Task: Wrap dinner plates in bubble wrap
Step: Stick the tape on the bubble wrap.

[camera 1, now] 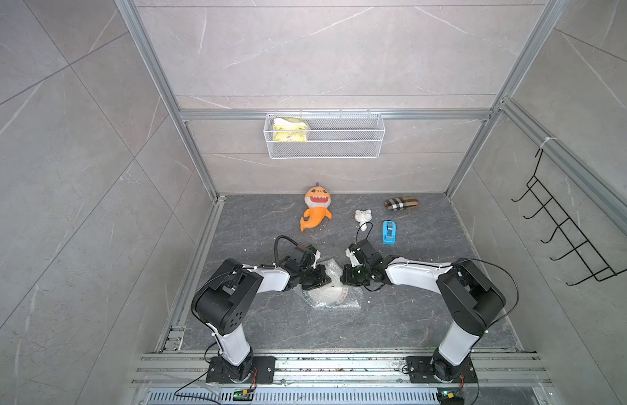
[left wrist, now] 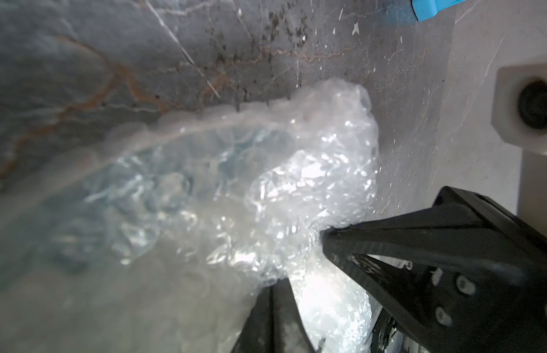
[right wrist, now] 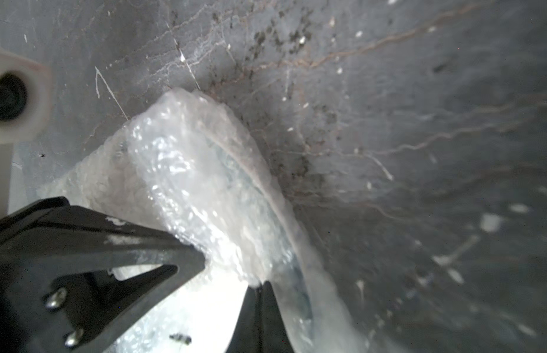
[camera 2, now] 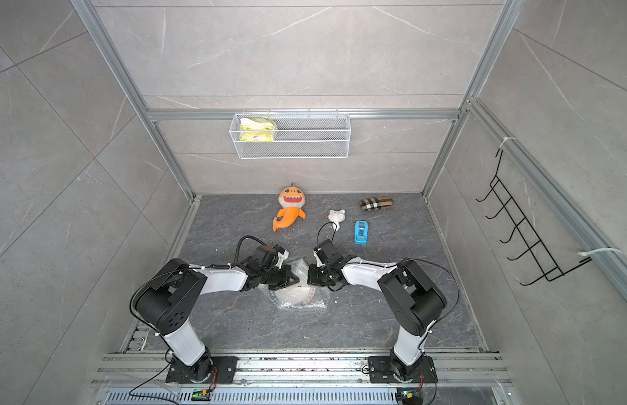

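Plate (camera 1: pixel 328 294) sits at lower centre of a top view, under wrap (left wrist: pixel 312 171). Left gripper (left wrist: pixel 299 259) and right gripper (right wrist: pixel 231 270) each pinch bunched wrap. Wrap looks light and slippery, plate breakable: hold gathered folds.

Grey tile walls (camera 1: pixel 322 52), dk marbled floor (camera 1: pixel 427 298), wire basket (camera 1: pixel 326 145), hook rack (camera 1: pixel 566 217), alu frame (camera 1: pixel 235 114).

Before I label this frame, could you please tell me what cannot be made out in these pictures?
Dinner plate: both top views, mostly under the bubble wrap and both arms; only rim arcs show.
Rim lettering: too small in top views, blurred through wrap in wrist views.
Blue object: cut off by the left wrist view's edge.
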Action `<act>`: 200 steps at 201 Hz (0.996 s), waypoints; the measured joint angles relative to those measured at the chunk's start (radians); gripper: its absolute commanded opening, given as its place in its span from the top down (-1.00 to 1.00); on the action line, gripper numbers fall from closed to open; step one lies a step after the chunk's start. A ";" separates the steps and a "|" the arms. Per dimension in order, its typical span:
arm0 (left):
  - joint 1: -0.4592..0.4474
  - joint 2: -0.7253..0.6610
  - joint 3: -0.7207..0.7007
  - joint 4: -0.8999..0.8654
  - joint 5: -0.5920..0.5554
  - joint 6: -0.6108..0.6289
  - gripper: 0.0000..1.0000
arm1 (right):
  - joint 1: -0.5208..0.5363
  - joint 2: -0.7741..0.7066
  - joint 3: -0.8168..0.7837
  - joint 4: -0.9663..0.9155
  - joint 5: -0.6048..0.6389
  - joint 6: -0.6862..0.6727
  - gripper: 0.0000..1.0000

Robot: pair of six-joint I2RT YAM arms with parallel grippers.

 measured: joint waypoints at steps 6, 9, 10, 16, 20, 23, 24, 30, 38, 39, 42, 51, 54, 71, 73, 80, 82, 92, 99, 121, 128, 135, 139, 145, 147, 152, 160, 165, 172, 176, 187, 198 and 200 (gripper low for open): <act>0.000 -0.001 -0.001 0.001 -0.001 0.000 1.00 | -0.002 -0.020 0.001 -0.022 0.010 -0.002 1.00; 0.000 -0.001 -0.002 0.001 -0.001 0.000 1.00 | -0.002 -0.027 0.002 -0.030 0.014 -0.003 1.00; 0.000 -0.002 -0.002 0.001 -0.002 0.000 1.00 | -0.003 -0.032 0.002 -0.033 0.015 -0.002 1.00; -0.001 -0.002 -0.002 0.001 -0.002 0.000 1.00 | -0.004 -0.049 0.004 -0.046 0.018 -0.003 1.00; -0.002 -0.002 -0.002 0.002 -0.004 0.000 1.00 | -0.005 -0.058 0.007 -0.052 0.020 -0.003 1.00; -0.003 -0.003 -0.002 0.001 -0.005 0.000 1.00 | -0.005 -0.066 0.009 -0.055 0.020 -0.002 1.00; -0.003 -0.003 -0.002 0.001 -0.005 0.000 1.00 | -0.005 -0.069 0.010 -0.055 0.020 -0.003 1.00; -0.004 -0.003 -0.002 0.001 -0.008 0.000 1.00 | -0.006 -0.080 0.013 -0.053 0.019 -0.002 1.00; -0.006 -0.004 -0.002 0.001 -0.010 0.000 1.00 | -0.006 -0.090 0.019 -0.049 0.015 -0.001 1.00; -0.006 -0.004 -0.002 0.001 -0.010 0.000 1.00 | -0.006 -0.090 0.020 -0.048 0.014 -0.001 1.00; -0.006 -0.004 -0.002 0.001 -0.011 0.000 1.00 | -0.005 -0.090 0.023 -0.044 0.010 0.002 1.00; -0.006 -0.004 -0.002 0.001 -0.013 0.000 1.00 | -0.003 -0.089 0.029 -0.029 0.000 0.009 1.00; -0.007 -0.004 -0.002 0.001 -0.013 0.000 1.00 | -0.001 -0.087 0.030 -0.022 -0.005 0.012 1.00; -0.010 -0.004 -0.002 0.002 -0.017 0.000 1.00 | 0.015 -0.062 0.041 0.014 -0.031 0.036 1.00; -0.010 -0.004 -0.002 0.002 -0.018 0.000 1.00 | 0.017 -0.058 0.042 0.019 -0.034 0.037 1.00; -0.011 -0.004 -0.002 0.003 -0.018 0.000 1.00 | 0.029 -0.040 0.046 0.042 -0.047 0.050 1.00; -0.011 -0.004 -0.002 0.003 -0.018 0.000 1.00 | 0.033 -0.033 0.048 0.050 -0.053 0.055 1.00; -0.011 -0.004 -0.003 0.005 -0.018 0.000 1.00 | 0.050 -0.006 0.052 0.072 -0.065 0.069 1.00; -0.011 -0.005 -0.005 0.007 -0.018 0.000 1.00 | 0.063 0.012 0.052 0.083 -0.072 0.078 1.00; -0.011 -0.007 -0.010 0.014 -0.020 0.000 1.00 | 0.085 0.040 0.043 0.090 -0.084 0.092 1.00; -0.011 -0.008 -0.011 0.016 -0.020 0.000 1.00 | 0.086 0.041 0.035 0.090 -0.086 0.095 1.00; -0.011 -0.008 -0.012 0.018 -0.020 0.000 1.00 | 0.086 0.041 0.027 0.089 -0.085 0.096 1.00; -0.012 -0.009 -0.013 0.019 -0.021 0.000 1.00 | 0.086 0.040 0.021 0.089 -0.085 0.096 1.00; -0.013 -0.009 -0.015 0.022 -0.022 0.000 1.00 | 0.086 0.040 0.011 0.089 -0.084 0.097 1.00; -0.013 -0.010 -0.016 0.023 -0.022 0.000 1.00 | 0.086 0.040 0.009 0.088 -0.083 0.097 1.00; -0.013 -0.010 -0.016 0.023 -0.023 0.000 1.00 | 0.086 0.039 0.000 0.087 -0.081 0.098 1.00; -0.014 -0.011 -0.018 0.025 -0.025 0.000 1.00 | 0.086 0.034 -0.016 0.086 -0.077 0.100 1.00; -0.014 -0.011 -0.018 0.026 -0.025 0.000 1.00 | 0.086 0.029 -0.028 0.086 -0.074 0.101 1.00; -0.015 -0.012 -0.019 0.026 -0.026 -0.001 1.00 | 0.086 0.023 -0.042 0.087 -0.071 0.103 1.00; -0.015 -0.012 -0.019 0.027 -0.026 -0.001 1.00 | 0.086 0.019 -0.050 0.091 -0.070 0.103 1.00; -0.015 -0.012 -0.020 0.028 -0.026 -0.001 1.00 | 0.085 0.016 -0.063 0.105 -0.069 0.105 1.00; -0.015 -0.012 -0.021 0.030 -0.026 -0.001 1.00 | 0.085 0.016 -0.071 0.121 -0.070 0.111 1.00; -0.015 -0.012 -0.021 0.030 -0.026 -0.001 1.00 | 0.085 0.016 -0.073 0.125 -0.070 0.112 1.00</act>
